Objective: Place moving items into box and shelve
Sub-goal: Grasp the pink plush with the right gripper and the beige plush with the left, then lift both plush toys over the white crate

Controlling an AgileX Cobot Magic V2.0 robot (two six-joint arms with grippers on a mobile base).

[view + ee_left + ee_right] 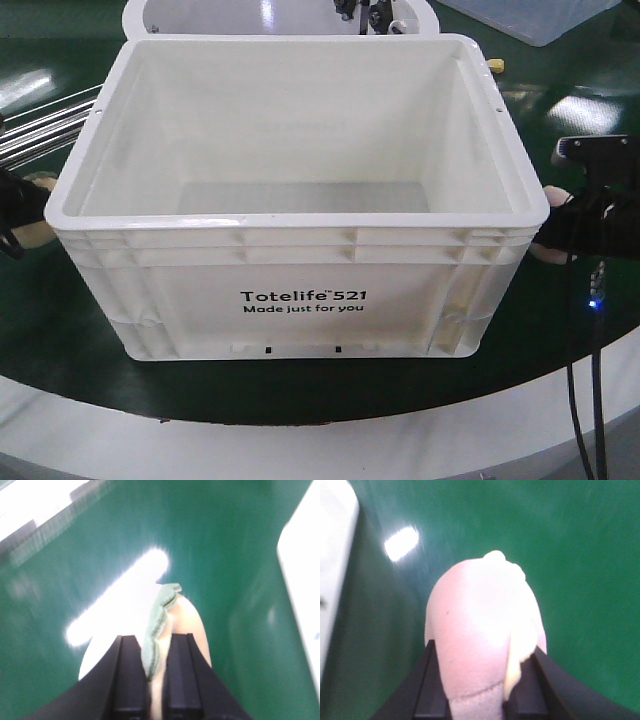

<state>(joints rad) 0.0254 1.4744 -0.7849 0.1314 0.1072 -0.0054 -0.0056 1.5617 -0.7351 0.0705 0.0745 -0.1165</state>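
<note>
left gripper [155,642] clamps a green-edged cream toy [161,612], right gripper [484,650] a pink plush [475,605]; the box [180,290] lies between them (each just outside a side wall)

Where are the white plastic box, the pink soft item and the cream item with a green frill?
White plastic box [300,300], front view, printed front wall.
Pink soft item [475,615], right wrist view, rounded top.
Cream item with green frill [191,627], left wrist view, cream side.

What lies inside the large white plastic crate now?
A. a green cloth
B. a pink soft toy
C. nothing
C: the white plastic crate has a bare floor; the pink soft item sits in the right gripper and the green-frilled cream item in the left gripper, both outside.
</note>
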